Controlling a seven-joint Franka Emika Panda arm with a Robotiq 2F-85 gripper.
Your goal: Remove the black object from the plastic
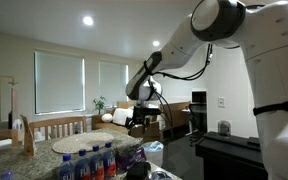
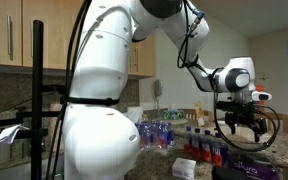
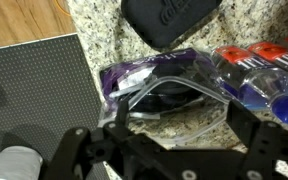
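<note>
Black object [image 3: 174, 97] inside clear plastic bag [image 3: 124, 78], granite counter [image 3: 94, 20], claw [image 3: 164, 142] spread apart above

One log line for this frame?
gripper: open, empty | position: over plastic bag | black object: inside bag, untouched

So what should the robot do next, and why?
Probably lower the gripper toward the black object inside the purple plastic bag. The gripper is open, holds nothing, and hovers above the bag on the granite counter, so it is not yet low enough to grasp.
</note>
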